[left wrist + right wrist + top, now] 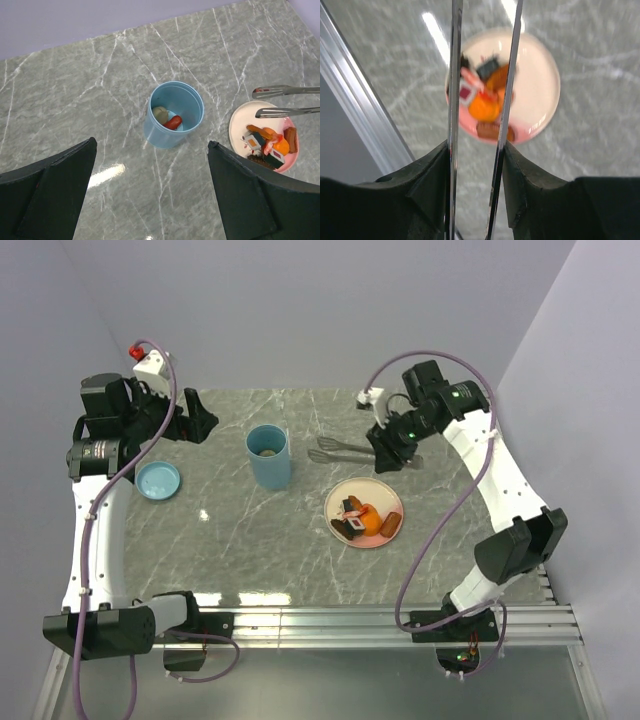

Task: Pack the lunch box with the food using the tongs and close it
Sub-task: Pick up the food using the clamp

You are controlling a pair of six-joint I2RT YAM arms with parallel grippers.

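The light-blue lunch box (268,455) stands open mid-table, and the left wrist view shows a beige round (160,113) and a red piece (173,122) inside it. Its round blue lid (158,480) lies at the left. The rest of the food (362,517) is heaped on a pink plate (390,498). My right gripper (392,446) is shut on the silver tongs (342,449), squeezing their two arms (454,75), which stay apart above the plate (540,85) and the food (485,107). At the back left, my left gripper (200,423) is open and empty, well away from the lunch box (172,117).
A white camera mount with a red part (150,362) sits on my left arm's wrist. A metal rail (380,620) runs along the near table edge. Walls close in the back and both sides.
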